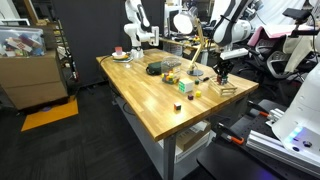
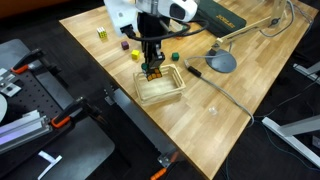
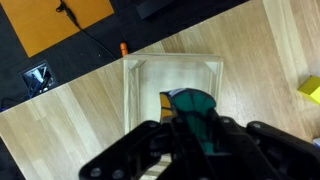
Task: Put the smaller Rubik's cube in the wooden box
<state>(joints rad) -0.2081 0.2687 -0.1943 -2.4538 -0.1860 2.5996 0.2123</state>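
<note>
Counter (image 2: 240,110) carries the box (image 3: 172,63). Claw (image 2: 152,72) hangs over the box interior, closed on the cube (image 3: 192,105). Carry judged nearly complete. Lowering and release outstanding; cube not yet resting inside.

1. Below the gripper (image 2: 152,70), which is clamped on the smaller Rubik's cube (image 3: 192,103), the low light-wood box (image 2: 170,90) is open-topped and its floor is bare.
2. Thin walls ring that floor on every side.
3. A small green cube (image 2: 174,57) sits just behind the gripper, outside the box.
4. The grey disc of a wooden-armed desk lamp (image 2: 220,62) lies near, off to one side.
5. Past the box, the wooden tabletop (image 2: 215,125) is open.
</note>
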